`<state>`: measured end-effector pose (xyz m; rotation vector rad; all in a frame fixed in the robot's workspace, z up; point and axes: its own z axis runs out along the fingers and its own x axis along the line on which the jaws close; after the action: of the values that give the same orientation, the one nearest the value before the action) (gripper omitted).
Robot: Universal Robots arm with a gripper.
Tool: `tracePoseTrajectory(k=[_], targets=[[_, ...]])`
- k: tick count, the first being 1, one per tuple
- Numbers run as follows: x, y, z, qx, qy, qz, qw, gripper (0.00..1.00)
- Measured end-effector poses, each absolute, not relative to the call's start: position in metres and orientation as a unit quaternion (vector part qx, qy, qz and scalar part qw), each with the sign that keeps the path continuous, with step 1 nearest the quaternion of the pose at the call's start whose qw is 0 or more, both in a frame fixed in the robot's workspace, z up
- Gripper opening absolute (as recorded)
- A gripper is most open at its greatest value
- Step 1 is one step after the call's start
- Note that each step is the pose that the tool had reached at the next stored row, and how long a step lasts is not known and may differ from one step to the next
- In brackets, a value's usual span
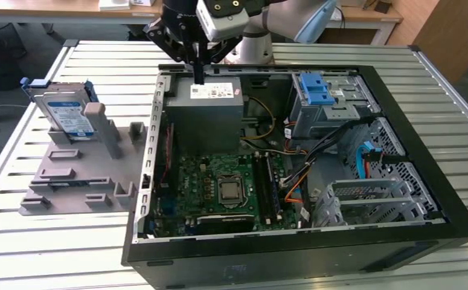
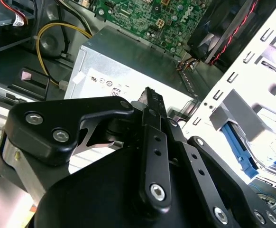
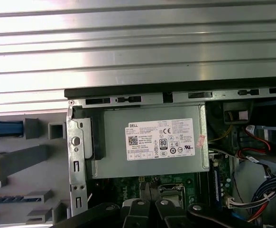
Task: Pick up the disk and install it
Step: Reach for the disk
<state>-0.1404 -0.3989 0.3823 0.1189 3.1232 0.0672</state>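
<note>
While the disk (image 1: 66, 116) stands on the slatted table (image 1: 57, 254), the gripper (image 1: 198, 80) hangs pressed together

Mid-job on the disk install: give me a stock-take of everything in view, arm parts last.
disk: one, silver with white-and-blue label, blue frame; upright in the grey fixture, outside the case.
grey fixture: one, grey; on the table, exterior view's left.
computer case: one, black, open; on the table.
grey box: one, grey, white sticker; inside the case.
circuit board: one, green; case floor.
drive bay: one, bare metal; inside the case, blue latch on top.
cables: several, black, blue, orange; inside the case.
table: one, silver, slatted.
gripper: one, black, shut, empty; above the grey box.
</note>
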Motion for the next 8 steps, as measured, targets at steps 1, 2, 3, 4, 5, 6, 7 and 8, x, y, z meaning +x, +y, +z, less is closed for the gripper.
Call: tracePoseTrajectory(k=[1, 2, 3, 4, 5, 6, 7, 8], targets=[[-0.1407, -0.3989, 0.3822, 0.038, 0.999, 0.022, 0.008, 0.11], [-0.141, -0.3989, 0.382, 0.038, 0.999, 0.022, 0.008, 0.11], [-0.1413, -0.3989, 0.3819, 0.038, 0.999, 0.022, 0.008, 0.11], [-0.1418, -0.3989, 0.3818, 0.038, 0.999, 0.022, 0.008, 0.11], [-0.1423, -0.3989, 0.3817, 0.038, 0.999, 0.022, 0.008, 0.11], [-0.1428, -0.3989, 0.3817, 0.038, 0.999, 0.022, 0.008, 0.11], [-0.1436, -0.399, 0.3816, 0.038, 0.999, 0.022, 0.008, 0.11], [-0.1444, -0.399, 0.3815, 0.038, 0.999, 0.022, 0.008, 0.11]])
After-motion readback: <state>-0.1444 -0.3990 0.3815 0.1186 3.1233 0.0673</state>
